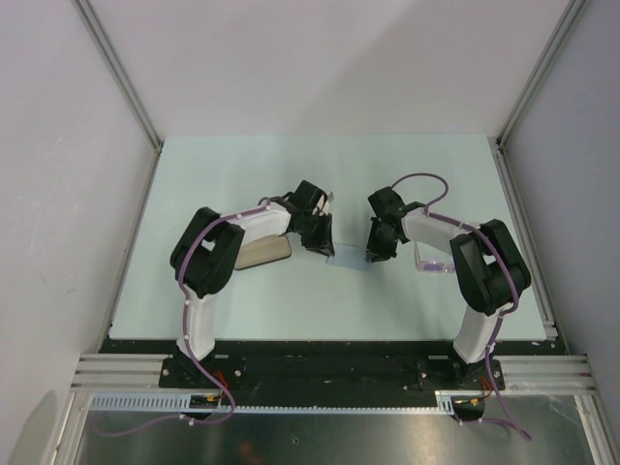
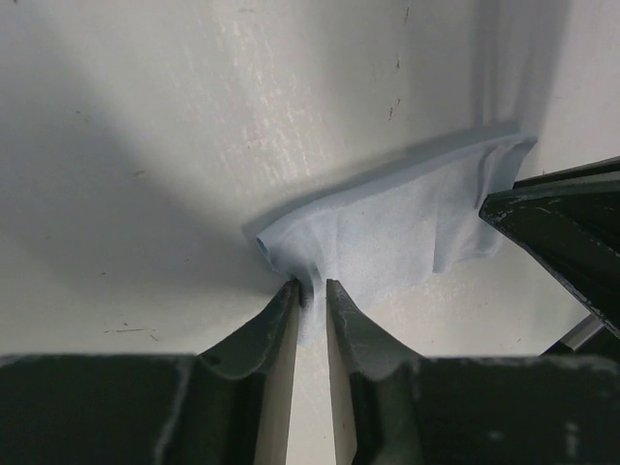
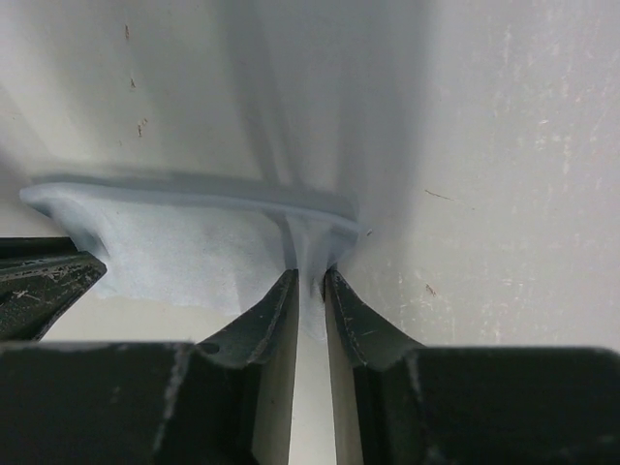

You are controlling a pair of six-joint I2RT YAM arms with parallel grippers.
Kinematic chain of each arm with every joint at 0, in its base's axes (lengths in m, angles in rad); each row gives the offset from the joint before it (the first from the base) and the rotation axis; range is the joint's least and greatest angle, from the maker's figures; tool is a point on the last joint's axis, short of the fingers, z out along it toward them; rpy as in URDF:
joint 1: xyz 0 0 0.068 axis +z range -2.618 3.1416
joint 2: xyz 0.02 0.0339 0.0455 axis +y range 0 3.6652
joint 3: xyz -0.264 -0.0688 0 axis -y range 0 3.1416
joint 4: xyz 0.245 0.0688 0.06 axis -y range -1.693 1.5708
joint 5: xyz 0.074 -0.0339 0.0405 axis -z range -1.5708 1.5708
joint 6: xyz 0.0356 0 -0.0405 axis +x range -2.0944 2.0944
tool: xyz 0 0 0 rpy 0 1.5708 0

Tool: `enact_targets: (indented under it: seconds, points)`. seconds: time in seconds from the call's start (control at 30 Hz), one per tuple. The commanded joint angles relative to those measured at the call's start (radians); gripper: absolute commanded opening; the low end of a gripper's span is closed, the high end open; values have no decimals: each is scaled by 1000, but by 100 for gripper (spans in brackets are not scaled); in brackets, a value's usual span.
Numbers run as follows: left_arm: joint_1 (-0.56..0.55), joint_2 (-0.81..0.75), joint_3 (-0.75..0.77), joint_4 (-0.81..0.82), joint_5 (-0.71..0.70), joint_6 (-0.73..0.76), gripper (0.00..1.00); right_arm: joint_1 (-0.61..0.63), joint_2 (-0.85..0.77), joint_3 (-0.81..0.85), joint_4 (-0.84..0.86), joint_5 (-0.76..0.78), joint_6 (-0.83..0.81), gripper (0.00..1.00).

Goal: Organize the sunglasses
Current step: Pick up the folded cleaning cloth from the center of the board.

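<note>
- Pale green table (image 1: 242, 184), white-walled booth.
- My left gripper (image 2: 311, 291) and right gripper (image 3: 310, 276) each pinch an edge of the blue cloth (image 2: 387, 232).
- The sunglasses (image 1: 433, 262) lie at the cloth's 3 o'clock, the tan case (image 1: 263, 254) at its 9 o'clock.

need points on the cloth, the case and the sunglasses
cloth (image 2: 387, 232): left wrist view, middle of the blue sheet.
case (image 1: 263, 255): top view, middle of its upper face.
sunglasses (image 1: 432, 263): top view, on the visible part of the pink frame.
</note>
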Motion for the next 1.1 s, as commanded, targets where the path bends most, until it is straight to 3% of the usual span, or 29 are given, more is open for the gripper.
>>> enact_targets:
  seconds: [0.0, 0.37, 0.47, 0.53, 1.07]
  points:
    - [-2, 52, -9, -48, -44, 2, 22, 8, 46, -5, -7, 15, -6, 19]
    - [-2, 56, -6, -53, -52, 10, 13, 5, 49, -5, -11, 28, -5, 10]
    - [-2, 59, 0, -53, -49, 13, 6, 10, 50, -5, -8, 27, -8, 1]
    - [-2, 61, 5, -54, -47, 21, 0, 11, 47, -5, -1, 27, -11, 0]
    - [-2, -94, 20, -61, -130, 31, 0, 45, -71, 46, 36, 31, -45, 0]
